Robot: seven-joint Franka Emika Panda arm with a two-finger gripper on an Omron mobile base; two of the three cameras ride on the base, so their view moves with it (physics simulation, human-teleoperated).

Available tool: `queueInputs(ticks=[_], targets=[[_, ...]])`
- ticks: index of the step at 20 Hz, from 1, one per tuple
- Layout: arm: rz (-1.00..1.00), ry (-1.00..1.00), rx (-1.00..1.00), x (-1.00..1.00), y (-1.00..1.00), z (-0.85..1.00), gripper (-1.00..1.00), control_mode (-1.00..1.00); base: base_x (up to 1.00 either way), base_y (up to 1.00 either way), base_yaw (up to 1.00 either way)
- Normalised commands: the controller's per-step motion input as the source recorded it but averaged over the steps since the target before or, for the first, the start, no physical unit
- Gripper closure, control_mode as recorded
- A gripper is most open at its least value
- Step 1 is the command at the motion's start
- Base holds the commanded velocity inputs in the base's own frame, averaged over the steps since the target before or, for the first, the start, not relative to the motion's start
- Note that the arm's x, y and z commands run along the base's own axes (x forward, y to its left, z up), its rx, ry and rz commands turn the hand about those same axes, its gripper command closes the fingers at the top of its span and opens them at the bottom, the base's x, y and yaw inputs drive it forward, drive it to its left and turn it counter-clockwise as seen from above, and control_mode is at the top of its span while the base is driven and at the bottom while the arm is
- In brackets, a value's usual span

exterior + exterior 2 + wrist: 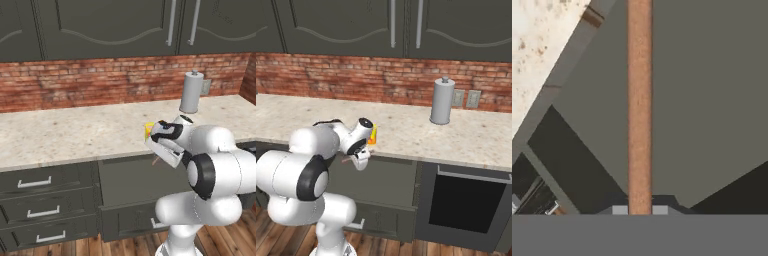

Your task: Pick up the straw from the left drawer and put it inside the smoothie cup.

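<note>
The straw (640, 100), a thin orange-brown stick, runs straight up the hand view from between the two fingertips, and my gripper (640, 210) is shut on it. The left drawer (707, 100) stands open below it, with a flat dark grey floor. In the left base view the gripper (160, 158) hangs over the open drawer (125, 182), just under the counter edge, and a short tip of the straw (155, 161) sticks out. The smoothie cup (148, 131) is yellow and stands on the counter right behind the hand. From the right side I see the cup (373, 135) and the gripper (358, 160) again.
A tall grey canister (192, 92) stands at the back of the speckled counter (75, 132). Drawers with silver bar handles (35, 183) lie left of the open drawer. A black oven front (466, 202) sits to its right. Dark wall cabinets (100, 25) hang above.
</note>
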Motion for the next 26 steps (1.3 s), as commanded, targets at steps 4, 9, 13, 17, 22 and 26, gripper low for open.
queueInputs(ticks=[4,9,13,17,22,26], targets=[[-0.14,0.17,0.40,0.00,0.00,0.91,1.00,-1.00,0.00,0.00,0.00],[-0.15,0.08,0.48,0.03,0.00,0.60,1.00,-1.00,0.00,0.00,0.00],[-0.22,0.10,0.58,0.07,0.00,0.48,1.00,-1.00,0.00,0.00,0.00],[-0.23,0.17,0.58,0.26,0.00,0.56,1.00,-1.00,0.00,0.00,0.00],[-0.29,0.16,0.33,0.30,-0.04,0.50,1.00,-1.00,0.00,0.00,0.00],[-0.24,0.19,0.13,0.21,-0.03,0.50,1.00,-1.00,0.00,0.00,0.00]])
